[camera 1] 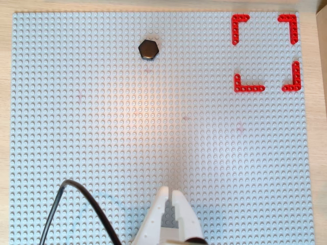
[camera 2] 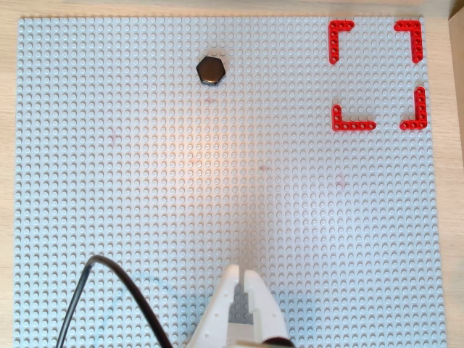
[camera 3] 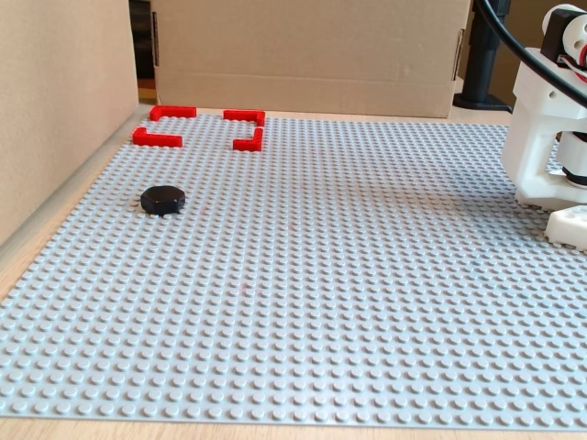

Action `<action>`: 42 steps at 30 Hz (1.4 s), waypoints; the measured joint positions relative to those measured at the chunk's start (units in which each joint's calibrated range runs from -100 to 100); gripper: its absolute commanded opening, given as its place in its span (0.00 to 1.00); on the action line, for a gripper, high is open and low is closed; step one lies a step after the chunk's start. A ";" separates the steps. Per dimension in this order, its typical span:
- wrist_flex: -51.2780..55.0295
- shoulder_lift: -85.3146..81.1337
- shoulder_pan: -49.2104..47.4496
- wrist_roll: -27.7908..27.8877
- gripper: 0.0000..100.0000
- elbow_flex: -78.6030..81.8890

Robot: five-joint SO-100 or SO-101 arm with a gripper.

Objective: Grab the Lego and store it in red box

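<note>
The Lego [camera 1: 148,49] is a small black-brown hexagon lying flat on the grey studded baseplate [camera 1: 92,132], near its upper middle in both overhead views [camera 2: 211,69]. In the fixed view it lies at the left [camera 3: 163,199]. The red box [camera 1: 249,88] is four red corner pieces forming a square at the upper right in both overhead views [camera 2: 353,125], and nothing lies inside it. In the fixed view it sits at the far left [camera 3: 158,139]. My gripper [camera 1: 169,190] is at the bottom middle [camera 2: 241,270], far from both, its white fingers together and empty.
A black cable [camera 1: 84,204] curves over the plate at the bottom left. In the fixed view, cardboard walls [camera 3: 312,55] stand behind and left of the plate, and the white arm body [camera 3: 541,119] stands at the right edge.
</note>
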 measured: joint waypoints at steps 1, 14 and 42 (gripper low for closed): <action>0.00 0.00 0.00 0.00 0.02 0.00; 0.00 0.00 0.00 0.00 0.02 0.00; -4.40 0.00 -4.43 0.05 0.02 11.27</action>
